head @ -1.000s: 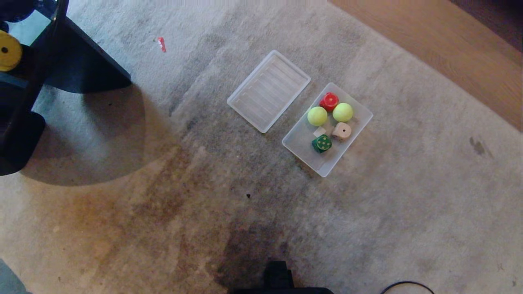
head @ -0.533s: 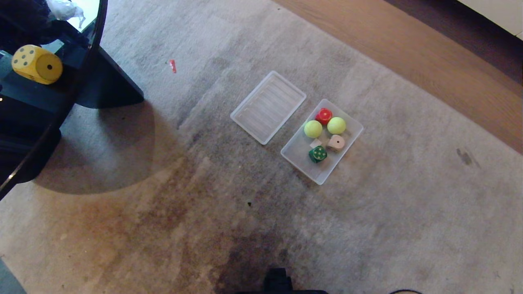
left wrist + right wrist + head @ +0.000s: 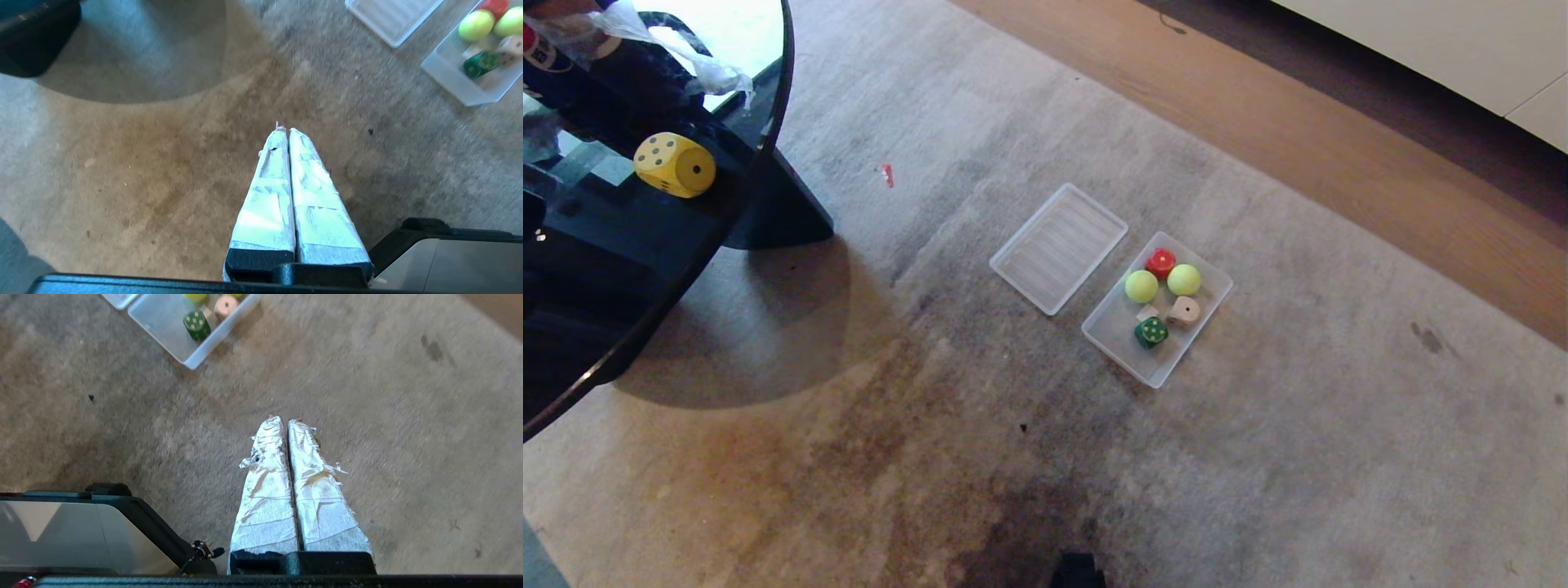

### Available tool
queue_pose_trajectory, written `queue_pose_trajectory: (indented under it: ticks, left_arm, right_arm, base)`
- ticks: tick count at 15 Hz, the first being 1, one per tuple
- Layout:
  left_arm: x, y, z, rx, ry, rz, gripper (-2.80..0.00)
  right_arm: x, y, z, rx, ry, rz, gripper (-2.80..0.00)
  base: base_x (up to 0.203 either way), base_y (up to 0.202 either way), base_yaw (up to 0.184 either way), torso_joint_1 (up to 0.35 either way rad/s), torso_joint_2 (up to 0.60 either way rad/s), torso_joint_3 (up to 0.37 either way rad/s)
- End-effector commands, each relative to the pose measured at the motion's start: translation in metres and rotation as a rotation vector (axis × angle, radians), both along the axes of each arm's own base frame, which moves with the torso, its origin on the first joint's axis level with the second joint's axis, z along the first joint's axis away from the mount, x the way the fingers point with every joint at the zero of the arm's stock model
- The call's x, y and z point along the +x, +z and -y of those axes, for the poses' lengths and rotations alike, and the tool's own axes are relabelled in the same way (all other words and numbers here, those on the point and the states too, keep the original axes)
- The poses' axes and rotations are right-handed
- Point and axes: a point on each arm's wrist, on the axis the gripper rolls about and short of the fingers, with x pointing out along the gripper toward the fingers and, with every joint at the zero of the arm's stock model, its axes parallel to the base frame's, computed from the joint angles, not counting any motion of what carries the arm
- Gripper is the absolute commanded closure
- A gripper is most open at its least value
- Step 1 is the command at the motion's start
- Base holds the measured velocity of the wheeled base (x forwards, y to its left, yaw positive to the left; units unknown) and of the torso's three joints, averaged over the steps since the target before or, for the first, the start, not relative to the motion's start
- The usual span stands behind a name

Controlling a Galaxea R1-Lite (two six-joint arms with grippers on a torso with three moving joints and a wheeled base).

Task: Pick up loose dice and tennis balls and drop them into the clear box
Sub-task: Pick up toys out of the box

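You have the clear box [image 3: 1205, 318] lying on the carpet [image 3: 1258, 457] in the middle of the head view, with its flat ribbed lid [image 3: 1058, 247] just beside it on the left. It looks thin-walled and light, so I judge it would skid if you knocked its rim; drop things in from above. Inside it sit two tennis balls [image 3: 1141, 286], the red die [image 3: 1161, 263] touching them at the far end, the beige die [image 3: 1183, 311] and the dark green die [image 3: 1151, 332] nearer you. The one piece outside is the yellow die [image 3: 675, 164], up on the dark glass table [image 3: 670, 269] at far left, well apart from the box. I judge it rigid, smooth and fairly light, with rounded corners that could squirt out of a corner grip, so take it across two opposite flat faces; on glass it may also slide when nudged. The left gripper [image 3: 284, 131] and the right gripper [image 3: 284, 421] both hang over bare carpet, taped fingers pressed together and holding nothing, so you would need to spread one before reaching.
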Motion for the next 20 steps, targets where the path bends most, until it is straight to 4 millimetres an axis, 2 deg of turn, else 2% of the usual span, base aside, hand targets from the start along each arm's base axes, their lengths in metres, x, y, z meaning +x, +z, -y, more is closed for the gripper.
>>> queue_pose_trajectory:
  ticks: [1,20]
  left_arm:
    - [0.0001,-0.0004,0.0,-0.001,0.0,-0.001,0.0]
    - [0.0001,-0.0003,0.0,-0.001,0.0,0.0,0.0]
  right_arm:
    - [0.0001,0.0,0.0,-0.001,0.0,-0.002,0.0]
    - [0.0001,-0.0001,0.0,0.001,0.0,-0.004,0.0]
  base:
    - [0.0,0.0,0.0,0.002,0.0,0.203]
    - [0.0,0.0,0.0,0.002,0.0,0.202]
